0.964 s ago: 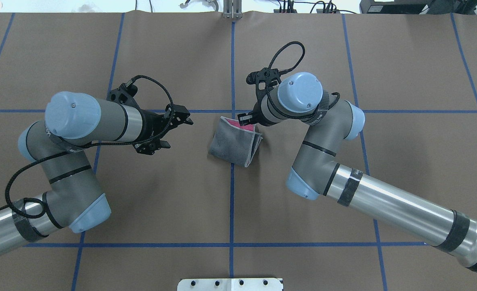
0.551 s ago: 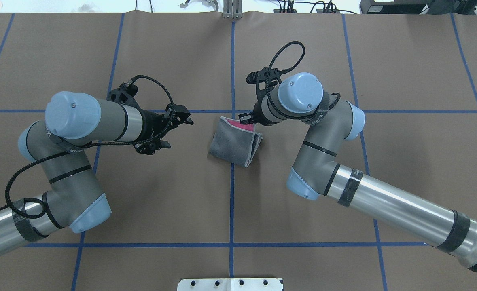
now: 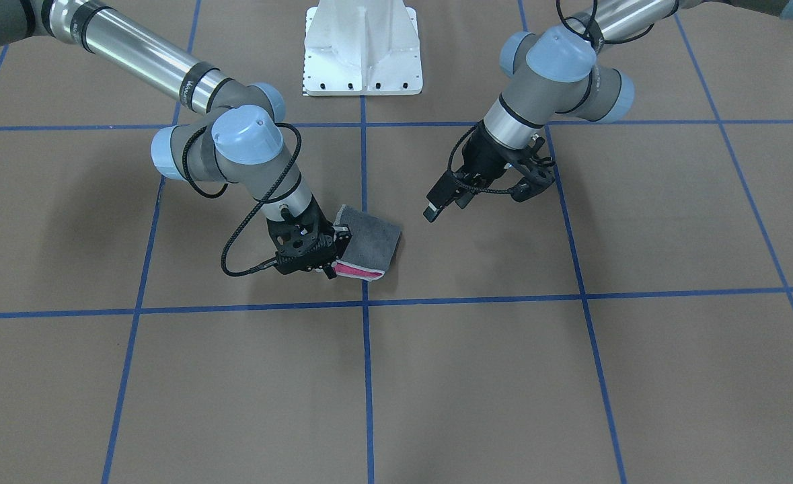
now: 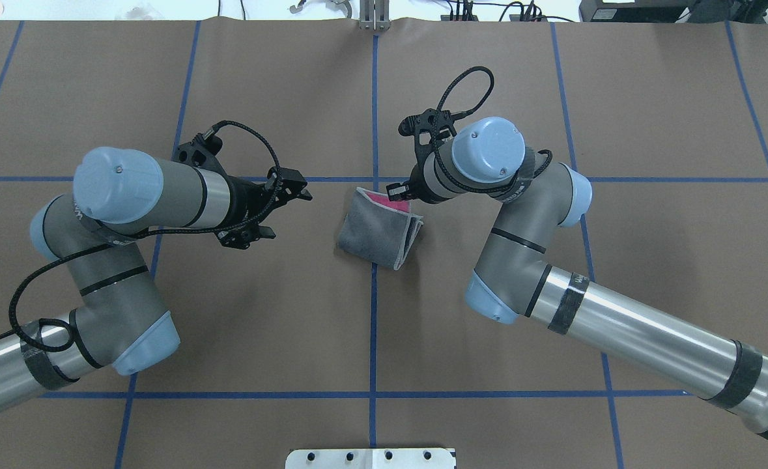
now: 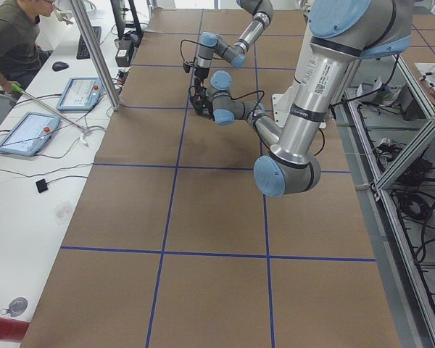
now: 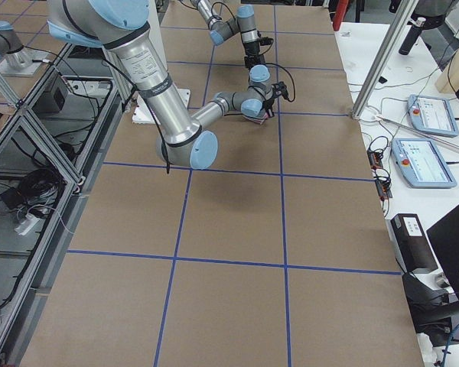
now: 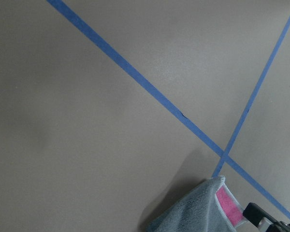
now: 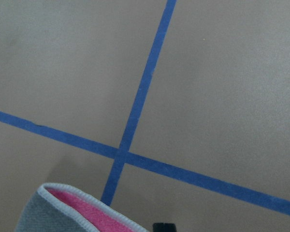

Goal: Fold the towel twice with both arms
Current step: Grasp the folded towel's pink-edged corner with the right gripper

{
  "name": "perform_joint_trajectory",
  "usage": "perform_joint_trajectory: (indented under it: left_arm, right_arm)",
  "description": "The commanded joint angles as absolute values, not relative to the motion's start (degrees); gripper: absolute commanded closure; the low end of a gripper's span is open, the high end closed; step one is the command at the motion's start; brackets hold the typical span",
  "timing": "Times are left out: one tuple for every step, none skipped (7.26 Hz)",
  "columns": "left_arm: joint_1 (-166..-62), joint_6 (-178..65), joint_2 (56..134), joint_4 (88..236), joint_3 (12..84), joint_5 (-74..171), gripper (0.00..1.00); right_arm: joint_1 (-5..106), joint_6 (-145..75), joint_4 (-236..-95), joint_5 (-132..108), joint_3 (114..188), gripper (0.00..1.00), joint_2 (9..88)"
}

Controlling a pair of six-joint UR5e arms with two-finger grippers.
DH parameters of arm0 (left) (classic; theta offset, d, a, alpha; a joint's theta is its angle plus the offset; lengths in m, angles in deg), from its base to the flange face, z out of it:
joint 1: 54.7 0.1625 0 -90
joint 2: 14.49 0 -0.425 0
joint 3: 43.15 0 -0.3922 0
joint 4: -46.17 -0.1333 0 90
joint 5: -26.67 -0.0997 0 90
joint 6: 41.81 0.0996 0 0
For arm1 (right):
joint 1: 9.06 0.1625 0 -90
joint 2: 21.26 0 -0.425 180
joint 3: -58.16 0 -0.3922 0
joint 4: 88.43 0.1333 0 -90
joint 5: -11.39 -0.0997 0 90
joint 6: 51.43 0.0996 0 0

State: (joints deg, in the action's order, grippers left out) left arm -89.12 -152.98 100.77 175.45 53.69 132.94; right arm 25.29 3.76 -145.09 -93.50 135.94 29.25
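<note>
- Brown paper, crossed by blue tape lines (image 4: 374, 326), is being seen covering the worktop (image 4: 260, 326).
- The towel (image 4: 374, 231) is being left lying near the worktop's middle, across one tape line. It is folded, with the dark grey face outward and a pink strip exposed along its far edge.
- The right gripper (image 3: 337, 253) is being held low at the towel's pink-edged corner. Its fingers are being kept at that corner. Whether they are touching the cloth cannot be told.
- The left gripper (image 4: 287, 213) is being held well apart from the towel, with its fingers spread wide and nothing between them.
</note>
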Motion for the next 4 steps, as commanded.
perform_joint_trajectory:
  left_arm:
    - [-89.0, -153.0, 100.9, 175.5, 53.2, 132.8, 0.0]
    - [-89.0, -153.0, 100.9, 175.5, 53.2, 132.8, 0.0]
    - [-89.0, -153.0, 101.0, 175.5, 53.2, 132.8, 0.0]
    - [-89.0, -153.0, 101.0, 175.5, 53.2, 132.8, 0.0]
  right_arm:
    - [25.4, 4.2, -145.5, -96.3, 138.7, 1.0, 31.1]
    - [25.4, 4.2, -145.4, -96.3, 139.2, 1.0, 32.2]
    - [25.4, 4.2, -145.5, -96.5, 139.9, 1.0, 32.5]
    - [25.5, 4.2, -145.5, -96.5, 140.5, 1.0, 32.8]
